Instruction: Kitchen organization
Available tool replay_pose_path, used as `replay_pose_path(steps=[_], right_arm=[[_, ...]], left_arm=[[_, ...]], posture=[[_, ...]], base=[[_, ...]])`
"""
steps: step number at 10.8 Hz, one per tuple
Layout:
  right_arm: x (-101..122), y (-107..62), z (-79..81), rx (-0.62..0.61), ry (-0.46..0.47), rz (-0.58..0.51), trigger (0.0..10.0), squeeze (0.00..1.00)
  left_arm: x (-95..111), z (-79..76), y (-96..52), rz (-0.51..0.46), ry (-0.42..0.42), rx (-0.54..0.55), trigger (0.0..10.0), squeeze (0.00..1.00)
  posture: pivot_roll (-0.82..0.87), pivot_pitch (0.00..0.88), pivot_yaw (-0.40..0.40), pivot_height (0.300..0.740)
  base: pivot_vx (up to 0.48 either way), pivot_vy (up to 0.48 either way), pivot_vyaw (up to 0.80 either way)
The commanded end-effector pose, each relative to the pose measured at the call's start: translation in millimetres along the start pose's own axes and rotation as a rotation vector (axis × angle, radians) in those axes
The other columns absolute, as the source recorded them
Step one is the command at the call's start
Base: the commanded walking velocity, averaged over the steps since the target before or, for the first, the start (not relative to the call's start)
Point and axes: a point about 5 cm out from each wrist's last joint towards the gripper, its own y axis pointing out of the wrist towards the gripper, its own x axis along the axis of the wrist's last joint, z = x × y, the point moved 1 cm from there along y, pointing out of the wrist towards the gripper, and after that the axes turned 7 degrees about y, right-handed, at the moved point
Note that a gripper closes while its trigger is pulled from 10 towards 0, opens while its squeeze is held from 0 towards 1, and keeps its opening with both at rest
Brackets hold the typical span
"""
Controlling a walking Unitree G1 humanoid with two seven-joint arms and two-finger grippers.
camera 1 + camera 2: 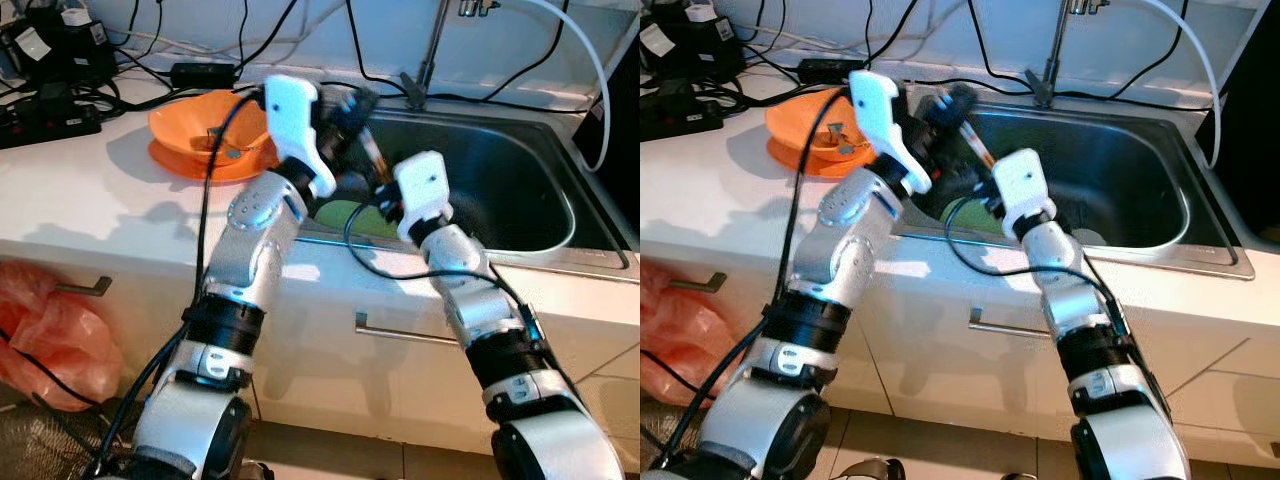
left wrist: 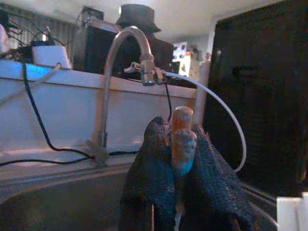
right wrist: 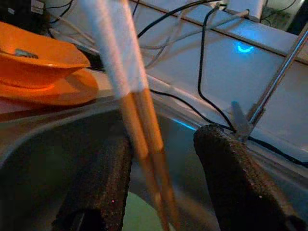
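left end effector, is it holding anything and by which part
Yes: the left end effector is shut on a pair of chopsticks near their upper ends, over the sink.

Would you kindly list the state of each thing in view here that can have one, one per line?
Left gripper: shut on the chopsticks, over the sink.
Right gripper: open, fingers either side of the chopsticks.
Chopsticks: held upright-tilted, partly white.
Orange bowl: upright on an orange plate, on the counter.
Sink: holds a green item at its near left.
Faucet: no water visible.
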Motion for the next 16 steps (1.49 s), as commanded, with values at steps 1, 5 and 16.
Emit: replay_pose_path(steps=[1, 5, 16], right_arm=[[2.7, 1.8, -6.0, -0.023, -0.008, -0.002, 10.0, 0.00], [-0.9, 2.2, -3.9, -0.018, -0.007, 0.007, 0.0, 0.00], [-0.9, 3.0, -9.9, -0.052, 0.011, -0.004, 0.0, 0.00]], left_arm=[[3.5, -4.3, 1.1, -0.004, 0.007, -0.032, 10.0, 0.00], [5.2, -6.6, 0.5, -0.007, 0.001, -0.046, 10.0, 0.00], [0.1, -1.1, -1.5, 0.009, 0.020, 0.003, 10.0, 1.00]], posture=[[0.01, 0.026, -0.015, 0.740], [0.02, 0.024, -0.019, 0.740], [0.02, 0.020, -0.023, 0.740]], base=[[0.000, 0.000, 0.00], [0.000, 0.000, 0.00], [0.000, 0.000, 0.00]])
